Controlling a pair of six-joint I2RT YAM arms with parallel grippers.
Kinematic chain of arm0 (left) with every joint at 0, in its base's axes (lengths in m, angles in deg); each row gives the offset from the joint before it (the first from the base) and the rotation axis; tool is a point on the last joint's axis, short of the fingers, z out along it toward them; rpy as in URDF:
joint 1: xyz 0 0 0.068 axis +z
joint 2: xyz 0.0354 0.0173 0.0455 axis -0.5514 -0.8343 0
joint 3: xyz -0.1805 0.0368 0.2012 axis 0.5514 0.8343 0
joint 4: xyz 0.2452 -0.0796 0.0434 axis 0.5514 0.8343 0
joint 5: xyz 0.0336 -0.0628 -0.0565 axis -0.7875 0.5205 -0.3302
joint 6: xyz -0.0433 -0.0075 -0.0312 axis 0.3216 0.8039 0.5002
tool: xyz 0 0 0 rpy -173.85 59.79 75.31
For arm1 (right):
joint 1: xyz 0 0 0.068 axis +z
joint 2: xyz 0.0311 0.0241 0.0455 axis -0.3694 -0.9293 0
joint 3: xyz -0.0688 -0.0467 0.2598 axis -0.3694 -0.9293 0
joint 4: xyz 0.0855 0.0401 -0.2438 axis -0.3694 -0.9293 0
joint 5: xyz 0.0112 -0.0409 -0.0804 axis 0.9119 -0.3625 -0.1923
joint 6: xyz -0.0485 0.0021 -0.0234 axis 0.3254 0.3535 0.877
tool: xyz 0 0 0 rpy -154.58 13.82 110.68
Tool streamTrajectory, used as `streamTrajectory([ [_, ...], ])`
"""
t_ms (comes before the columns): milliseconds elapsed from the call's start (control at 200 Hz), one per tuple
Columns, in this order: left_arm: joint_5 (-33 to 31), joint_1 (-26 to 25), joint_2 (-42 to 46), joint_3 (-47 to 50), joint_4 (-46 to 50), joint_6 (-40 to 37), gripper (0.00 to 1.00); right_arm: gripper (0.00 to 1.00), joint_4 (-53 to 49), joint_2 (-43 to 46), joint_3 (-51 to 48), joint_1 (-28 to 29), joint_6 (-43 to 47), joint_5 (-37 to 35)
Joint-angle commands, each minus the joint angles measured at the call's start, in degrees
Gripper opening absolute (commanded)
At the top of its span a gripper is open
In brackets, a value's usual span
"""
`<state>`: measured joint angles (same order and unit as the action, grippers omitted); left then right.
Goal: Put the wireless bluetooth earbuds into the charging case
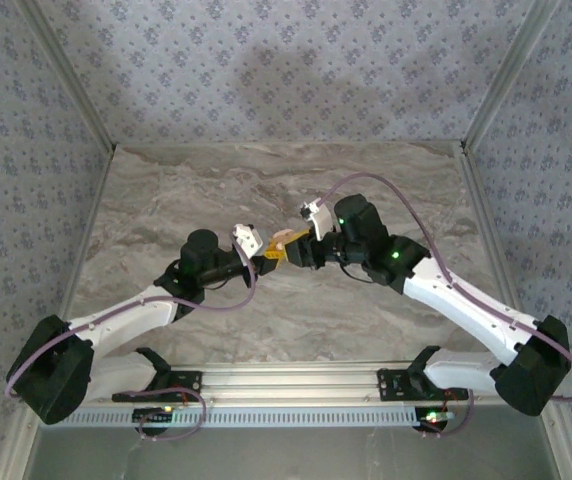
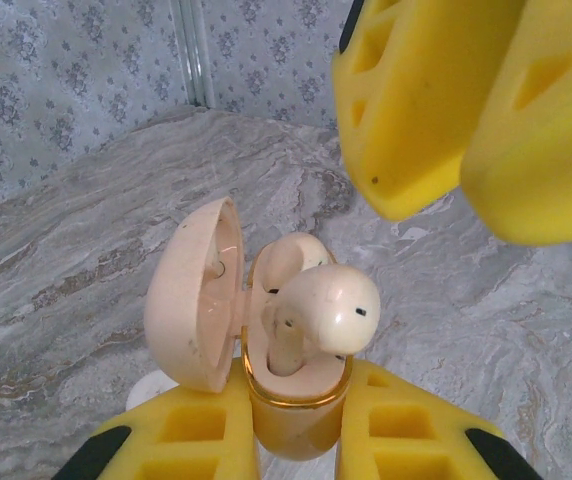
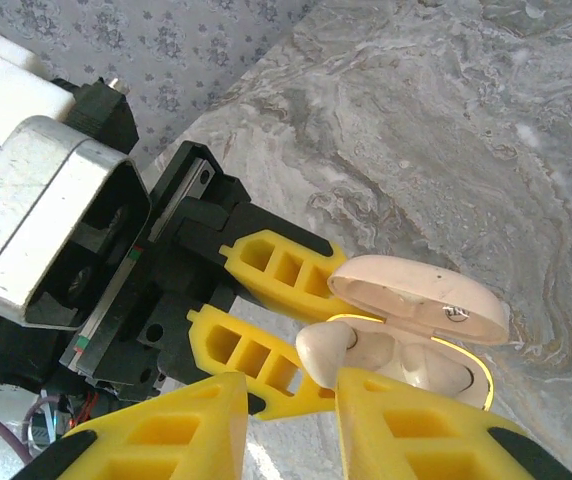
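Charging case (image 2: 296, 405) is held above the middle of the table (image 2: 86, 230), pinched in the left gripper (image 2: 296, 445), lid open. One earbud (image 2: 326, 310) rests half-seated inside. Right gripper (image 2: 463, 190) hovers just right of it, fingers slightly spread, gripping nothing.

I see my left arm (image 1: 136, 310) and right arm (image 1: 456, 290) reaching in from the lower corners to meet mid-frame, left hand (image 1: 266, 260) clamped on the charging case (image 2: 296, 400), right hand (image 1: 294, 243) just to its upper right, fingers (image 3: 436, 440) slightly parted.
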<state>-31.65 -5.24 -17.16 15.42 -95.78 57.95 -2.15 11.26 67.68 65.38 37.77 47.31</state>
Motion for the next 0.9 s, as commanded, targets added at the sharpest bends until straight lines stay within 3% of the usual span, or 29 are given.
streamTrajectory([
  [0, 0.5, -0.3, 1.3, -2.2, -1.9, -0.9, 0.11, 0.31, -0.1, -1.0, 1.6, 0.9, 0.1, -1.6],
  [290, 0.5, -0.3, 1.3, -2.4, -1.4, -1.3, 0.11, 0.42, -1.5, 0.4, 2.8, 2.7, 11.3, -10.0],
  [660, -4.6, -0.3, 1.1, -1.6, 0.4, -4.4, 0.11, 0.52, 2.7, 5.2, -1.8, -0.6, 25.6, -2.8],
  [760, -5.1, -0.3, 1.2, -1.3, 0.6, -5.8, 0.11, 0.48, 1.0, 5.1, -2.0, 0.2, 35.7, -1.6],
  [894, -5.1, -0.3, 1.3, -1.4, 1.2, -6.7, 0.11, 0.47, 6.4, 4.5, -4.9, 2.0, 43.5, -2.4],
])
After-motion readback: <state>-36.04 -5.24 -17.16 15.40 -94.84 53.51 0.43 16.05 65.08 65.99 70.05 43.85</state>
